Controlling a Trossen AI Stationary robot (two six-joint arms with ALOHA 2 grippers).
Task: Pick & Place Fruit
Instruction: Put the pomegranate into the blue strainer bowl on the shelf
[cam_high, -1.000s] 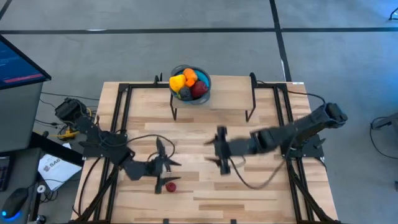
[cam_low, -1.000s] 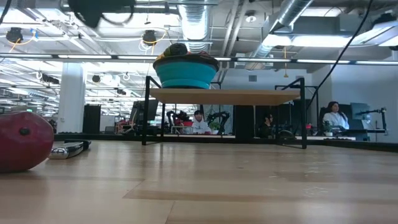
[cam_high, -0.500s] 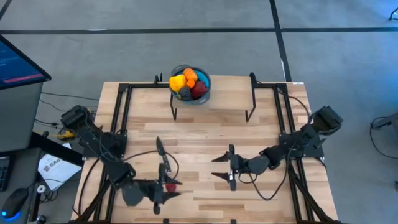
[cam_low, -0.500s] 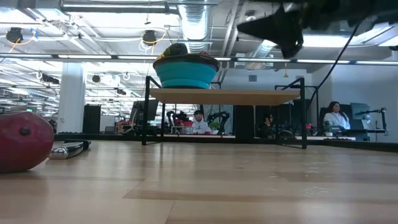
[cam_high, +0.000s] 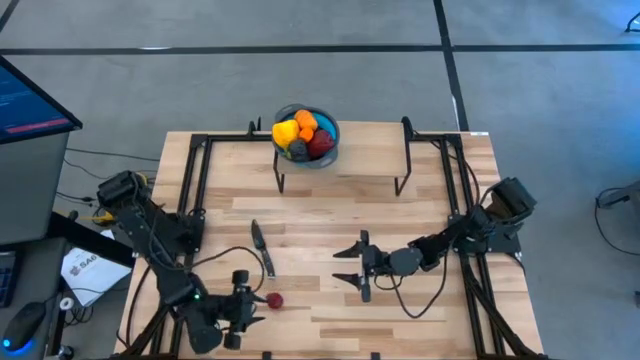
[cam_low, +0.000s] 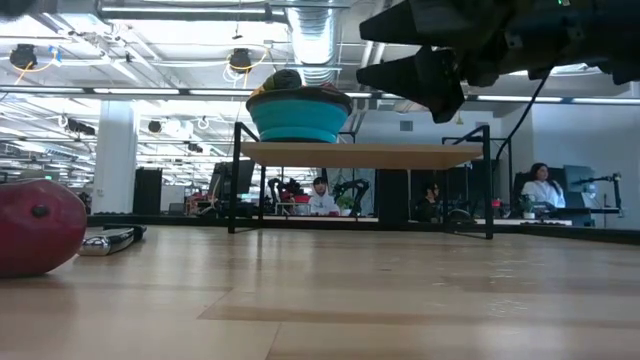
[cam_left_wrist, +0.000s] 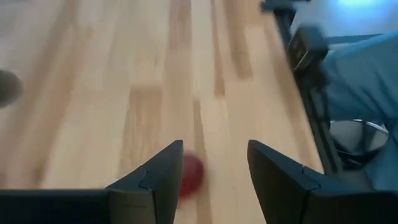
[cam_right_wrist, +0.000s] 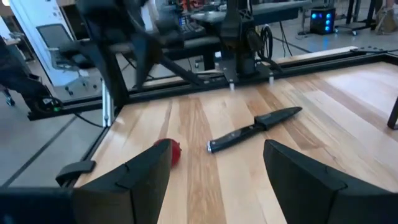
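One small red fruit (cam_high: 273, 300) lies on the table near its near edge, and also shows in the low view as the red fruit (cam_low: 35, 226). My left gripper (cam_high: 250, 305) is open, pointing toward the table's right, with the red fruit (cam_left_wrist: 191, 175) just ahead of its fingertips, untouched. My right gripper (cam_high: 345, 265) is open above the middle of the table, pointing left. Several fruits, yellow, orange, red and dark, fill the blue bowl (cam_high: 327, 150), which stands on a raised wooden shelf (cam_low: 360, 153).
A slim black-handled knife (cam_high: 262, 248) lies flat between the shelf and the red fruit, seen as the knife (cam_right_wrist: 255, 129) in the right wrist view. Black frame rails (cam_high: 196, 190) run along both table sides. People sit in the room behind the table.
My left gripper has drawn back from over the knife toward the table's near left corner and now points at the red fruit from its left. My right gripper has come down and moved a little toward the near edge. The fruit and the knife have stayed in place.
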